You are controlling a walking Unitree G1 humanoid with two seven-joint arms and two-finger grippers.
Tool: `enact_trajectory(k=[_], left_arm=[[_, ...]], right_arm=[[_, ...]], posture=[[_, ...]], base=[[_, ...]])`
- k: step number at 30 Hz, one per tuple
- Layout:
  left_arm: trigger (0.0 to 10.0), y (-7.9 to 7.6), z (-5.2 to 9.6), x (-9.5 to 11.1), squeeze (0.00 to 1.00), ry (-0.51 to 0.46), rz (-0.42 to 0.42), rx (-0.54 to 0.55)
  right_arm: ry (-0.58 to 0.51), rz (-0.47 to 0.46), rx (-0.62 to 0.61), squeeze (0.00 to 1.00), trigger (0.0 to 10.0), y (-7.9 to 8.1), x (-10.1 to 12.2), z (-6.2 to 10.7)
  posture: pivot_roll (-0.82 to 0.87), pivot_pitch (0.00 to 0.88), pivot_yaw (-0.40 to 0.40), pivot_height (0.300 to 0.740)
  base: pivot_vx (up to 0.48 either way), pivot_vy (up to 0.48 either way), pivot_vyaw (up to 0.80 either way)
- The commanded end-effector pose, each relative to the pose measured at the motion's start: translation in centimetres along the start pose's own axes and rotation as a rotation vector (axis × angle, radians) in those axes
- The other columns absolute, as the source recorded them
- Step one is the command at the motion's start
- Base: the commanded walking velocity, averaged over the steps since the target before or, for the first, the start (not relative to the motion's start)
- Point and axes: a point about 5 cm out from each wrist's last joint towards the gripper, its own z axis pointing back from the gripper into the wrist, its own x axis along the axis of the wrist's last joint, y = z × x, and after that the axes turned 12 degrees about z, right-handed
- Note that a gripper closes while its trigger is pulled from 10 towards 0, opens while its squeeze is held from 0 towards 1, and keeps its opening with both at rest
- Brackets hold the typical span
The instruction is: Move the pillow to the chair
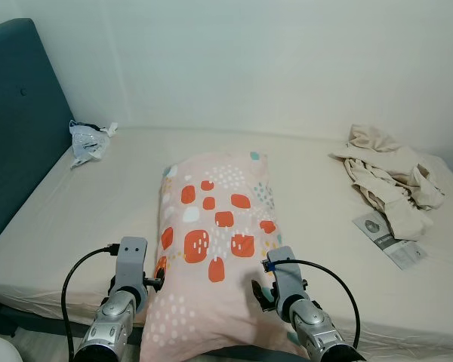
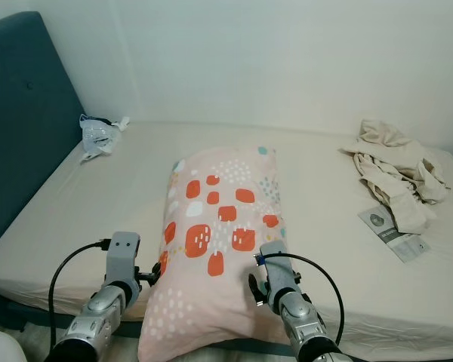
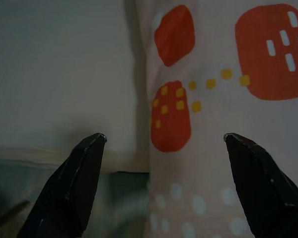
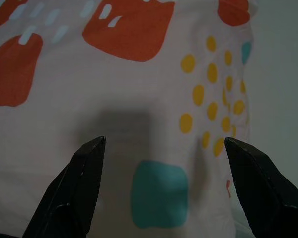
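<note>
Pillow (image 1: 215, 249) lies lengthwise on bed (image 1: 75, 219), near end overhanging edge. Left gripper (image 3: 164, 141), right gripper (image 4: 164, 141) flank it, jaws wide, ready to squeeze from both sides.

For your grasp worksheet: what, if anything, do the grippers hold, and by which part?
Nothing yet. Left gripper and right gripper stand open at the pillow, near its bed-edge end.

A home bedroom: a mattress (image 1: 98, 219) with teal headboard (image 1: 19, 121) and crumpled clothes (image 1: 389, 181).
</note>
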Motion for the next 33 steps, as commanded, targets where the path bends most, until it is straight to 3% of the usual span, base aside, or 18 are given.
enact_trajectory(k=[1,9,14,16,19,20,21,27,33], left_arm=[[10.0,0.3,0.1,-0.3,0.0,0.014,0.011,0.011],[10.0,0.7,0.4,-0.7,0.0,0.02,0.007,0.021],[10.0,0.9,0.5,-0.8,0.0,0.022,0.001,0.024],[10.0,0.9,0.4,-0.6,0.0,0.021,-0.003,0.021],[10.0,0.8,0.4,-0.6,0.0,0.02,-0.003,0.02],[10.0,0.8,0.3,-0.6,0.0,0.021,-0.004,0.019],[10.0,0.7,0.3,-0.6,0.0,0.021,-0.007,0.016],[10.0,0.6,0.2,-0.3,0.0,0.011,0.001,0.022],[10.0,0.9,0.5,-0.4,0.0,0.007,0.006,0.029]], right_arm=[[-0.008,-0.02,-0.005,0.0,10.0,-0.1,0.2,0.0],[-0.017,-0.028,0.001,0.0,10.0,0.1,0.3,0.0],[-0.093,-0.046,0.073,0.0,10.0,0.7,1.4,-0.2],[-0.115,0.048,0.185,0.0,10.0,1.7,1.9,-0.2],[-0.122,0.078,0.212,0.0,10.0,2.0,2.0,-0.2],[-0.127,0.097,0.231,0.06,10.0,2.2,2.0,-0.2],[-0.144,0.118,0.247,1.0,10.0,2.3,2.2,-0.1],[-0.19,0.2,0.359,1.0,10.0,3.4,3.6,-0.4],[-0.128,0.424,0.448,1.0,10.0,3.8,4.1,-0.8]], posture=[[-0.01,0.056,-0.001,0.705],[-0.01,0.057,-0.006,0.705],[-0.01,0.045,-0.004,0.705],[-0.01,0.04,-0.004,0.705],[-0.02,0.04,-0.003,0.705],[-0.02,0.04,-0.003,0.705],[-0.02,0.042,-0.007,0.705],[-0.02,0.056,-0.018,0.705],[-0.01,0.102,-0.036,0.705]], base=[[0.0,0.0,0.0],[0.0,0.0,0.0],[0.0,0.0,0.0],[0.0,0.0,0.0],[0.0,0.0,0.0],[0.0,0.0,0.0],[0.0,0.0,0.0],[0.0,0.0,0.0],[0.0,0.0,0.0]])
